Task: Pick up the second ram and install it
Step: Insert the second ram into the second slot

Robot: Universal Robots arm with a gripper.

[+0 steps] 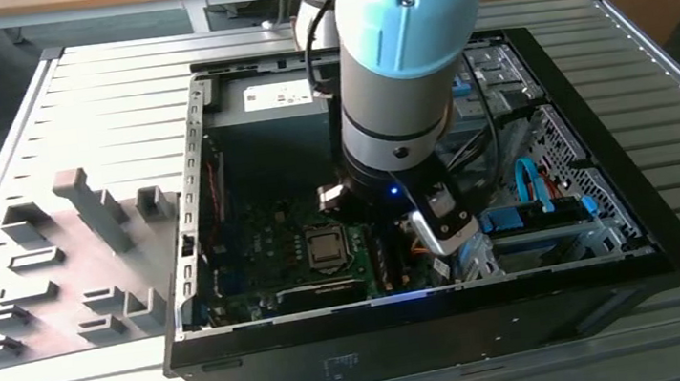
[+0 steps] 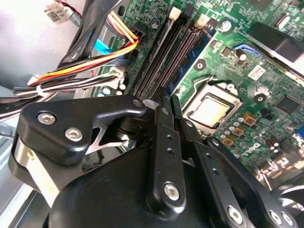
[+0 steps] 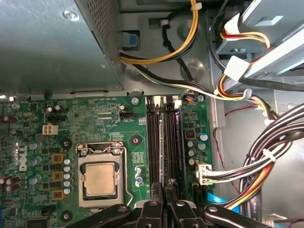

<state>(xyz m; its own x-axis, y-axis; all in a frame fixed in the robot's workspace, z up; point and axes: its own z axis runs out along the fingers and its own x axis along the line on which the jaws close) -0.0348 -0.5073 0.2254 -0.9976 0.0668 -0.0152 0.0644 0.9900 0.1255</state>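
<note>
My pincer (image 2: 167,102) stands narrow, fingers nearly together, over the memory slots (image 3: 164,137) beside the processor (image 3: 99,179) on the motherboard (image 3: 57,142)

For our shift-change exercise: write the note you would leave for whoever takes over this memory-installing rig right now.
Claw: low inside the open black computer case, just over the black memory slots beside the silver processor; grip nearly shut.
Thin blue-green memory stick: standing in a slot just ahead of the claw.
Done: a stick is at the slots.
Left: which stick it is and full seating are unconfirmed.
</note>
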